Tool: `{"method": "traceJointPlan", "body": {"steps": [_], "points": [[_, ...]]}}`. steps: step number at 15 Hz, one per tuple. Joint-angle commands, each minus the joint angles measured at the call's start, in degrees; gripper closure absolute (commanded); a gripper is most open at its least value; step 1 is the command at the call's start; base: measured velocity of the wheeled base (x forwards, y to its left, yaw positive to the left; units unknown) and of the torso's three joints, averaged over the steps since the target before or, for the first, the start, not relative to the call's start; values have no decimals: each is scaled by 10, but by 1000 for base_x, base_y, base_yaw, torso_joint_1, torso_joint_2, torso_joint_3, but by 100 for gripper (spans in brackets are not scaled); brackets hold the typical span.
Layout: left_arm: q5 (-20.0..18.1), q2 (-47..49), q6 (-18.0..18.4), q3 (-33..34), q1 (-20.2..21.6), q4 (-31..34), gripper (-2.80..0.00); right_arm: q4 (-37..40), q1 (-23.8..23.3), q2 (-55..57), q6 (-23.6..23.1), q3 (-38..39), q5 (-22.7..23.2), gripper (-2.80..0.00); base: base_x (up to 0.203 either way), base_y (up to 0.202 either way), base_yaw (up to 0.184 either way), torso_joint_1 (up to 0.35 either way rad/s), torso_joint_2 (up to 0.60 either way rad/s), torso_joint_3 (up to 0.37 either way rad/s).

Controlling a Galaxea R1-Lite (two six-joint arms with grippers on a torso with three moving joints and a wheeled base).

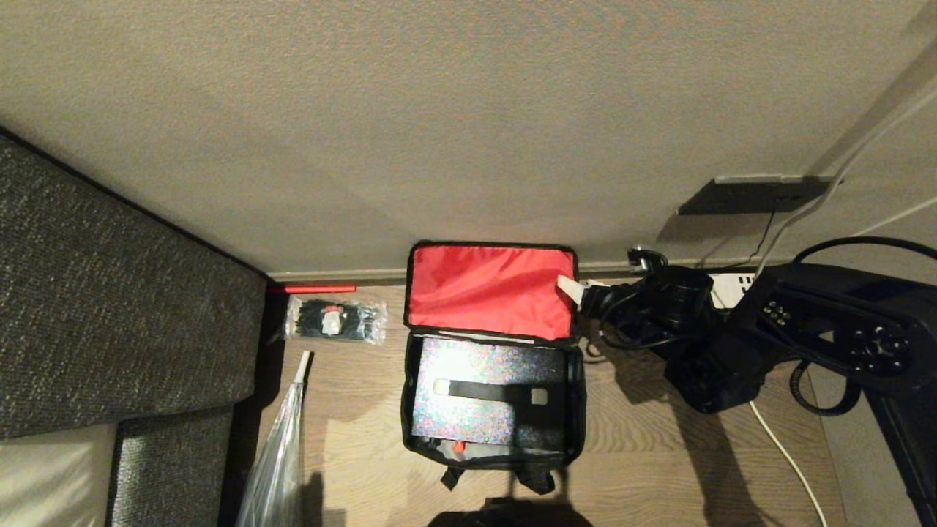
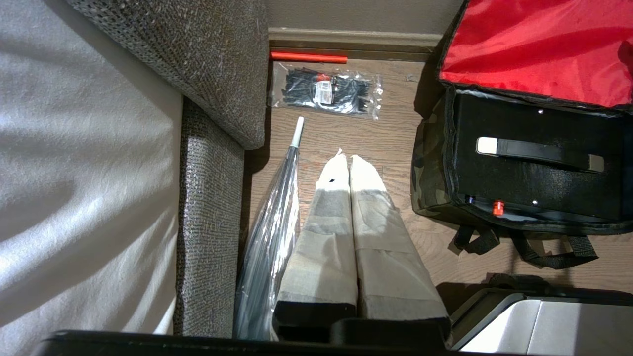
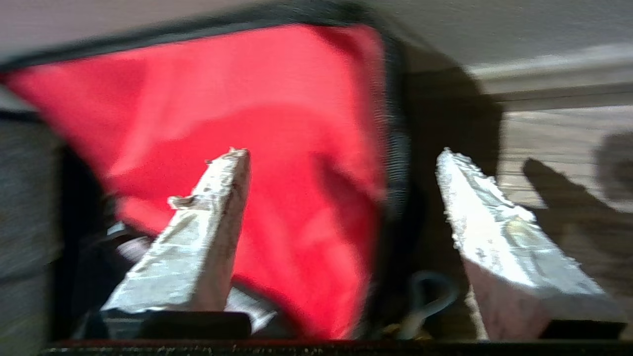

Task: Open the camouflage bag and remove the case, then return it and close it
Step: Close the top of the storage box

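The bag (image 1: 492, 446) sat open on the wood floor (image 1: 644, 468) against the baseboard, its lid (image 1: 489, 290) standing up against the wall with the red lining facing out. The case (image 1: 487, 402) lay flat inside the bag, filling nearly all of the opening, speckled top up, its black strap handle (image 1: 489, 391) running across the middle and the small red latch (image 1: 458, 445) at the bag's near edge. The bag's black straps trailed onto the floor at that near side.

The right gripper (image 3: 341, 198) reached in from the right at the lid's right edge. In the right wrist view its taped fingers (image 3: 207, 232) stood wide apart, one in front of the red lining and the other out past the lid's black rim over the floor; nothing was pinched between them, though the lid's edge lay in the gap.

The left gripper (image 2: 350, 163) hung over the floor to the left of the bag, well apart from it, its two padded fingers (image 2: 329, 212) pressed together with nothing in them.

A clear packet of black cable ties (image 1: 335, 320) lay by the baseboard left of the bag, beside a grey sofa (image 1: 110, 307). A folded clear umbrella (image 1: 282, 446) lay along the sofa's foot.
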State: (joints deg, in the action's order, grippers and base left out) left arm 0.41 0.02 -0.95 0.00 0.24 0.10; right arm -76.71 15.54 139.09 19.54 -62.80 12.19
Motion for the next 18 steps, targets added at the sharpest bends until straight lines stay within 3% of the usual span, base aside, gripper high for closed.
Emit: {"method": "traceJointPlan", "body": {"steps": [1, 4, 10, 13, 14, 18], "points": [[0, -1, 0, 2, 0, 0, 0, -3, -2, 54, 1, -50, -11, -280, 0, 0, 0, 0, 0, 0], [0, -1, 0, 2, 0, 0, 0, -2, -1, 73, 14, -84, -13, -280, 0, 0, 0, 0, 0, 0], [0, -1, 0, 2, 0, 0, 0, -40, 10, 74, 133, -94, -10, -280, 0, 0, 0, 0, 0, 0], [0, -1, -1, 2, 0, 0, 0, -40, 17, 71, 149, -88, -9, -280, 0, 0, 0, 0, 0, 0], [0, -1, -1, 2, 0, 0, 0, -40, 17, 70, 150, -88, -9, 0, 0, 0, 0, 0, 0, 0], [0, -1, 0, 2, 0, 0, 0, -36, 19, 68, 146, -90, -8, 0, 0, 0, 0, 0, 0, 0]]}}
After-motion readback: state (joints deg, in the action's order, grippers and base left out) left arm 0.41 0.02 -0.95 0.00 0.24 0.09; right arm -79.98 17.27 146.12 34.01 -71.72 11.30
